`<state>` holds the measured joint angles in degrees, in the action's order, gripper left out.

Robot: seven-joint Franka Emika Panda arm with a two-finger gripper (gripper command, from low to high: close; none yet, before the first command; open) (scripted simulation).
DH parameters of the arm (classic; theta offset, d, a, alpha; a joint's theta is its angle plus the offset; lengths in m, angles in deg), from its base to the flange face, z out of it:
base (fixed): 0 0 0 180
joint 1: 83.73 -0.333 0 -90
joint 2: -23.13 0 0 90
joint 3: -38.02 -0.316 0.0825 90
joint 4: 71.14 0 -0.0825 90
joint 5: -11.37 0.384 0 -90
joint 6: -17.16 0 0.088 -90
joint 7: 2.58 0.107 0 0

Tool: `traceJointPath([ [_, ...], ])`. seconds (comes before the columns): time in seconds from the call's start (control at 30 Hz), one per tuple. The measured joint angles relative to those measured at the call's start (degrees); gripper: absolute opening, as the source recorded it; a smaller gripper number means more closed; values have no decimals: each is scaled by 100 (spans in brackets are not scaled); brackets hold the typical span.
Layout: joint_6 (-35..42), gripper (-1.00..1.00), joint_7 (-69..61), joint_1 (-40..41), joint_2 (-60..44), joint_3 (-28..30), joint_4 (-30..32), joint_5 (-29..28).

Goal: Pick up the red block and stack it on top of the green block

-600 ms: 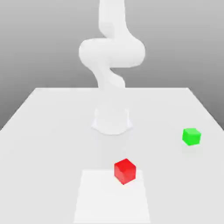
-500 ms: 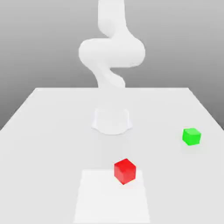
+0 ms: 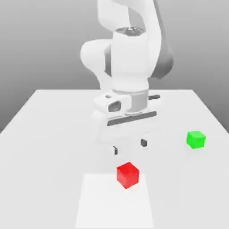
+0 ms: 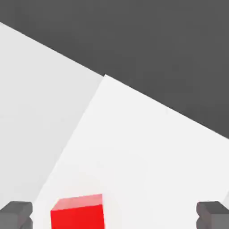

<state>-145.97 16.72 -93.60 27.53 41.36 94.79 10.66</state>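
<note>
**Open fingers wait above the red block**

The gripper (image 3: 129,147) hangs under the big white arm (image 3: 129,58) and points down at the table (image 3: 49,129). Its two dark fingertips (image 3: 143,142) are spread wide apart. Nothing is between them, and they touch nothing. In the hand view the gripper (image 4: 115,215) has one grey tip (image 4: 16,214) at each side, with a big gap in the middle.

The red block (image 3: 128,174) sits on the table, on the far edge of a lighter white square (image 3: 114,203). It is below the fingers and a bit nearer to the camera in the exterior view. It is not touching them. In the hand view the red block (image 4: 77,212) lies in the gap between the tips, closer to one tip than the other.

The green block (image 3: 196,139) sits on the table too. It is well apart from the red block, toward the exterior view's right and a little farther back. It is off to the side of the fingers, and nothing is on top of it.
</note>
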Motion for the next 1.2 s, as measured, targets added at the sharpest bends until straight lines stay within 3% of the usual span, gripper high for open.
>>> traceJointPath([
  [0.2,-1169,0,-290,114,-1401,-216,-75,276],
  [0.23,-1261,-100,-302,137,-1508,-242,-90,291],
  [0.47,-1235,-100,-280,149,-1485,-247,-86,265],
  [0.73,44,-100,-103,112,6,-211,118,65],
  [1.2,846,-100,893,-1360,963,-1372,-3,999],
])
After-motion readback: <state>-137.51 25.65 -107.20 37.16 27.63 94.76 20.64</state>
